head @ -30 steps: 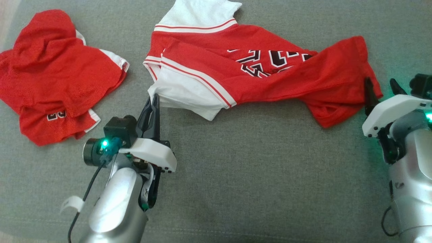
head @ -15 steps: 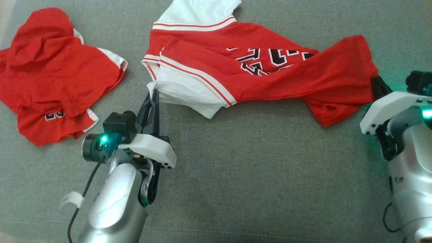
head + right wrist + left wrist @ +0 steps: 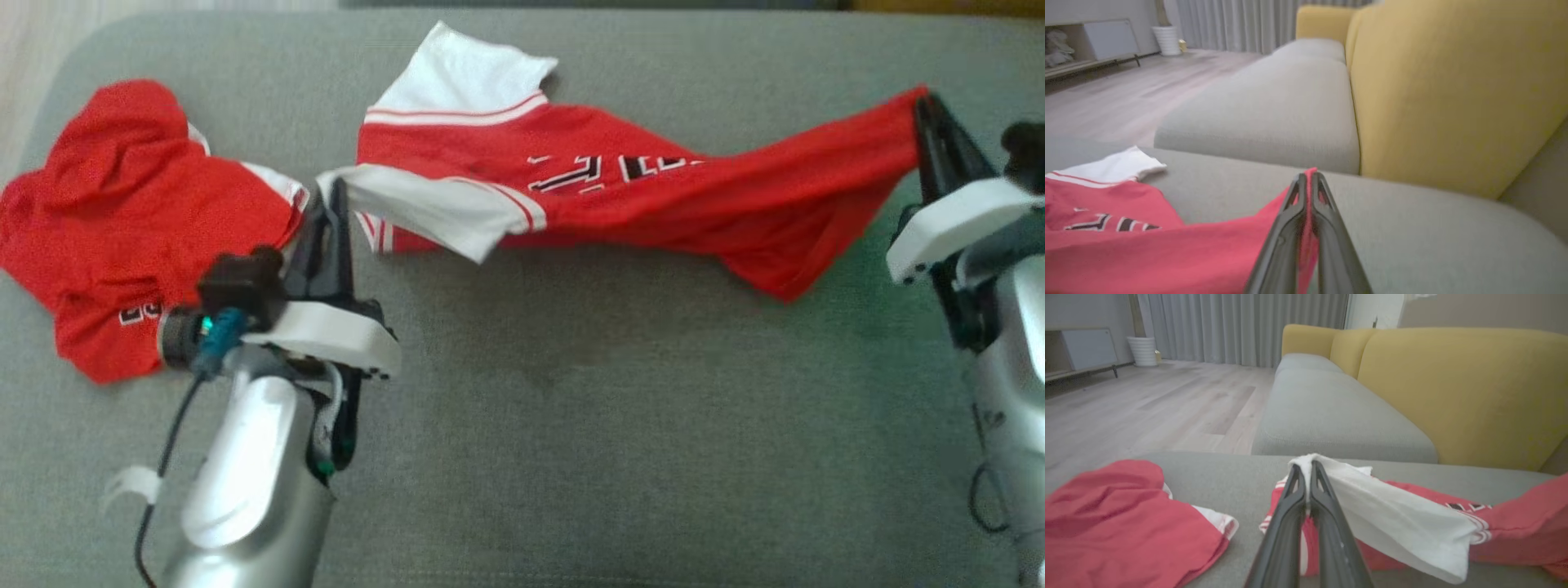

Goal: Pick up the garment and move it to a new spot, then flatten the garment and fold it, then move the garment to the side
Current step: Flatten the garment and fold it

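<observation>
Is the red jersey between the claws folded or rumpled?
Rumpled: the jersey stretches twisted and creased between the left gripper and right gripper, each pinching one end.

nothing legible. jersey (image 3: 694,204) has black-and-white block lettering (image 3: 604,170) on the red front, folded into creases, can't read it. other jersey (image 3: 122,204) has small marks (image 3: 140,313) near its edge, too blurred.

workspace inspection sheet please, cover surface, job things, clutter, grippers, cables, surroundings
surface: grey cushion, fabric
job's things: red and white jersey stretched between both grippers, partly lifted
clutter: second red garment crumpled at the robot's left
grippers: left gripper shut on the jersey's white corner; right gripper shut on its red end
cables: black cable along the left forearm; dark cable loop by the right forearm
surroundings: yellow sofa back, wooden floor, grey curtains
</observation>
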